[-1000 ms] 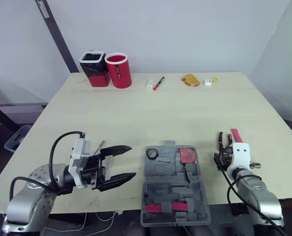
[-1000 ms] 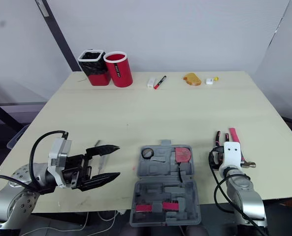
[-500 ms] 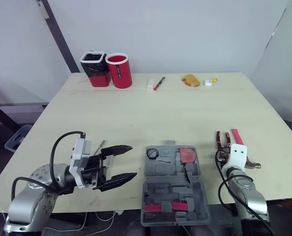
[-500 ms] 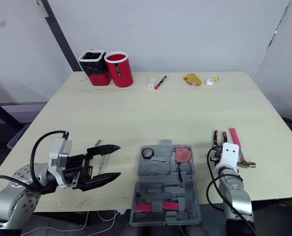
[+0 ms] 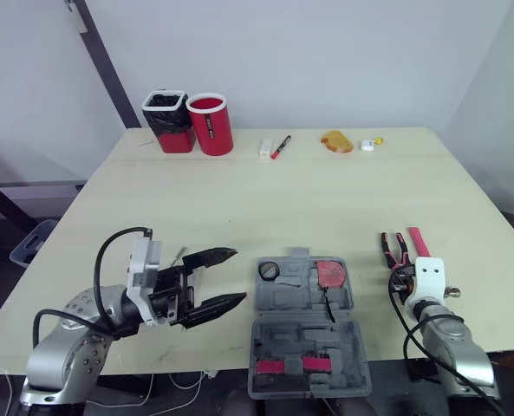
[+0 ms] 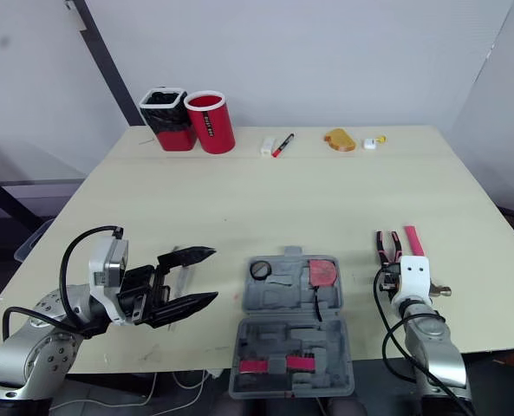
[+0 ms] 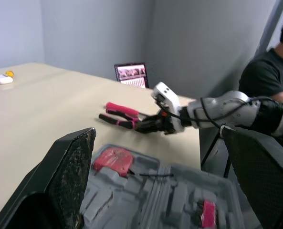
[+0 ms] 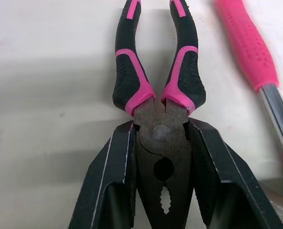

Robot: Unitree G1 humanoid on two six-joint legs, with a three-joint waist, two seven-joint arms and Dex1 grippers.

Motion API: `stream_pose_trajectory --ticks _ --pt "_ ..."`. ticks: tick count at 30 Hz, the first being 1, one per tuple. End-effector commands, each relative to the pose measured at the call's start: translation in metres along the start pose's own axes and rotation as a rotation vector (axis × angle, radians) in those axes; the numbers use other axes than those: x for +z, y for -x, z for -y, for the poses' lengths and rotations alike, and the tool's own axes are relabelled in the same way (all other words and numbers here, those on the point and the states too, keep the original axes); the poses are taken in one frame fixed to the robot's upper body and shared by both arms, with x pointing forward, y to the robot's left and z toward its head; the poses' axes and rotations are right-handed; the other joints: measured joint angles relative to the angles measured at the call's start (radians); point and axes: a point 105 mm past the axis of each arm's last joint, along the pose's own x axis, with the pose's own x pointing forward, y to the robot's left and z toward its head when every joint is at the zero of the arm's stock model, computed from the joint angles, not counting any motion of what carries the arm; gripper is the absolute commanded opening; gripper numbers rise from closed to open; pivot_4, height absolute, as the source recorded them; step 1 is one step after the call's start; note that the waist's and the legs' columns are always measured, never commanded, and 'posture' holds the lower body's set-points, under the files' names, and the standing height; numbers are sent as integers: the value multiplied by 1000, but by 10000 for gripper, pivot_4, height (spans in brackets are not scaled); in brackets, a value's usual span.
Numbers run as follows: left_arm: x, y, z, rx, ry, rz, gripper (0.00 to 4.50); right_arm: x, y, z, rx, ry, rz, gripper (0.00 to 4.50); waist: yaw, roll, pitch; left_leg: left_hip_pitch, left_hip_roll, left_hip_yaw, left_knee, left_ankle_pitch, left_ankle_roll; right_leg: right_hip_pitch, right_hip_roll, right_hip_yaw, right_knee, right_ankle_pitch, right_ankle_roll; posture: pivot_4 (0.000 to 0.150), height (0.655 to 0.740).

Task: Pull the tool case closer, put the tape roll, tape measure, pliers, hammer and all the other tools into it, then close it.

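Observation:
The grey tool case point(image 5: 307, 334) lies open near the table's front edge, with the tape roll point(image 5: 268, 271) and the red tape measure point(image 5: 330, 272) in its far half. To its right lie the pink-and-black pliers point(image 5: 393, 247) and the pink-handled hammer point(image 5: 419, 242). My right gripper point(image 8: 161, 126) is shut on the pliers' head point(image 8: 161, 157), one finger point(image 8: 110, 186) on each side, handles pointing away. The hammer's handle point(image 8: 248, 43) lies beside them. My left gripper point(image 5: 237, 276) hangs open left of the case, holding nothing. A thin tool point(image 5: 177, 256) lies beside it.
At the table's far edge stand a black bin point(image 5: 167, 120) and a red cup point(image 5: 210, 123), with a marker point(image 5: 279, 146), a white block point(image 5: 264, 148) and an orange item point(image 5: 335, 140). A person point(image 7: 270, 62) sits beyond the table's right side, near a laptop point(image 7: 131, 75).
My right gripper has closed on the pliers' head. The left gripper has edged a little toward the case, still open.

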Motion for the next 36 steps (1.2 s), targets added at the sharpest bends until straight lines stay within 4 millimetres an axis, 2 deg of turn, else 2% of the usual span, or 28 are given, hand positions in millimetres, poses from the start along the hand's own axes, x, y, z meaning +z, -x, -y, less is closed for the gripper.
stream_pose_trajectory --ticks 1,4,7,10,14,17,23,31,36 --pt "13 -1 1 27 -74 37 45000 53 17 -19 232 92 135 9877 -2 -1 0 1 1 0 0 0 0 0 1 0 0 0 0 1500 7400" --pt "10 10 -2 62 -108 38 45000 76 35 -33 451 265 123 9877 3 -2 -1 1 2 -1 0 0 0 0 4 0 0 0 0 1500 7400" --pt "3 29 -2 35 -48 -23 45000 95 50 -52 651 428 97 9877 2 0 1 0 3 0 0 0 0 -1 5 1 0 0 0 1500 7400" --pt "4 51 -2 -3 -1 -49 45000 102 58 -70 812 560 27 9877 0 -2 2 0 6 0 0 0 0 -3 7 0 0 -1 1 1500 7400" --pt "3 75 -1 -11 8 -93 45000 104 54 -80 919 734 -97 9877 5 -3 3 -1 7 0 0 0 0 -4 6 -2 -2 -1 0 1500 7400" --pt "6 77 0 -10 4 -112 45000 108 47 -89 958 773 -121 9877 11 -4 3 -3 10 0 0 0 0 -4 3 -3 -5 0 -2 1500 7400" --pt "10 76 0 -7 -1 -135 45000 95 37 -110 1026 881 -181 9877 7 -6 3 -5 8 0 -1 0 0 -4 1 -4 -9 1 -2 1500 7400" --pt "15 52 0 -24 -12 -140 45000 80 21 -136 1072 973 -221 9877 6 -6 3 -5 6 0 -1 0 0 -3 2 -4 -7 1 -2 1500 7400" --pt "16 45 0 -24 -14 -148 45000 68 13 -143 1071 1018 -275 9877 7 -6 3 -4 6 0 -1 0 0 -3 3 -4 -5 1 -2 1500 7400"
